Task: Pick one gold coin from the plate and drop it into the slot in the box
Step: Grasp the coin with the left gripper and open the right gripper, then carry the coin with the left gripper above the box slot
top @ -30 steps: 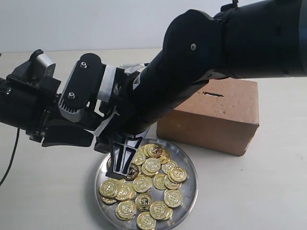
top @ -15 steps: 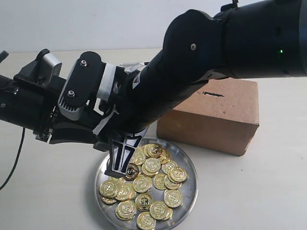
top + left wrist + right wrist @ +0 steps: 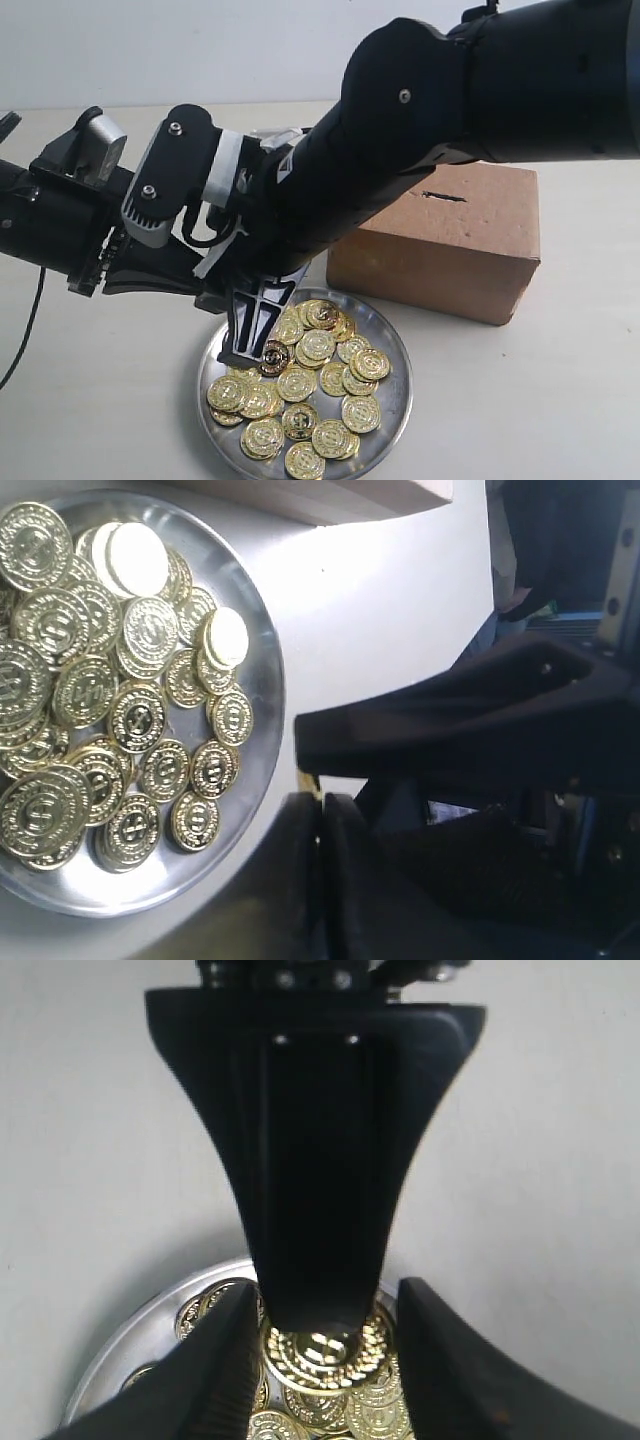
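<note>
Right gripper (image 3: 252, 350) points down over the far-left part of the plate (image 3: 398, 395), its tip holding a tilted coin (image 3: 273, 357) above the heap of gold coins (image 3: 300, 385). Left gripper (image 3: 320, 815), jaws closing on that same coin, hovers just left of the plate. Beyond the plate stands the box (image 3: 450, 255), its slot (image 3: 443, 196) uncovered on top. The right arm (image 3: 400, 130) hides its left end.
</note>
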